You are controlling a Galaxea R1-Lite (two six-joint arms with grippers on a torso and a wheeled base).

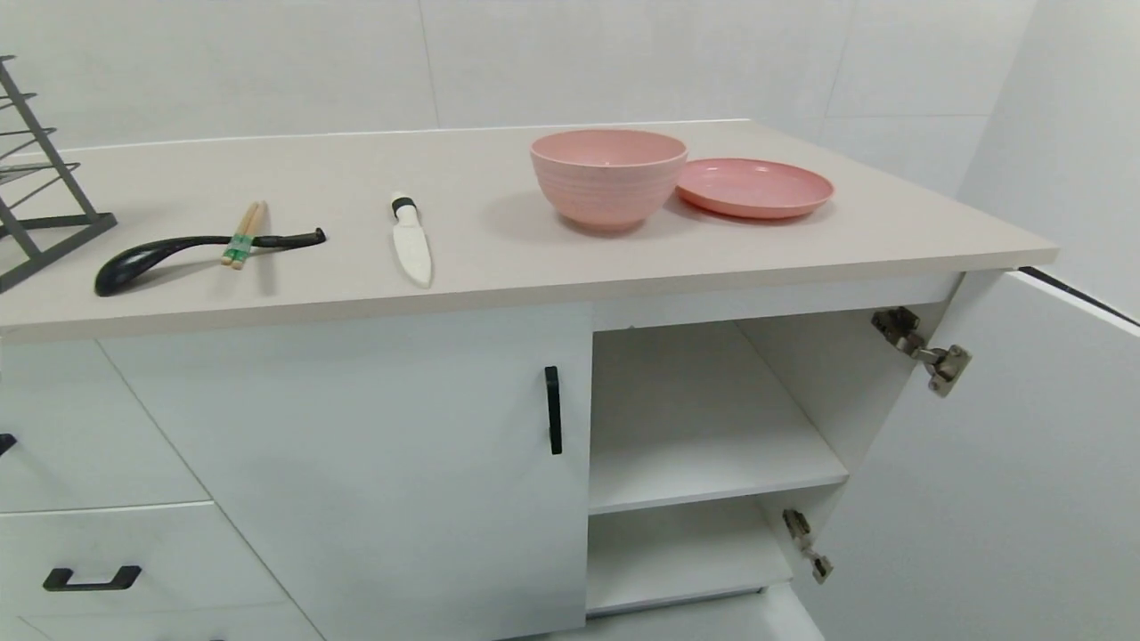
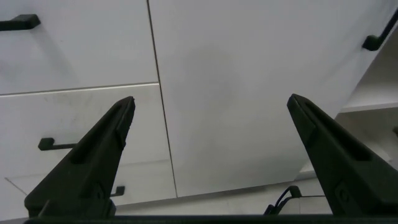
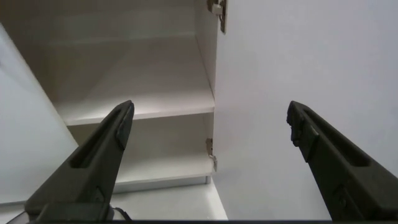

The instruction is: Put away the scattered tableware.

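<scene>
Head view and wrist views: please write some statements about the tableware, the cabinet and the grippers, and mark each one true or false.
1. The bowl stands beside the plate on the counter. True.
2. The chopsticks lie in the bowl. False: they lie across the black spoon's handle.
3. The cabinet's right door is open. True.
4. The knife lies on the plate. False: it lies on the counter.
5. The left gripper and the right gripper are both open. True.
</scene>
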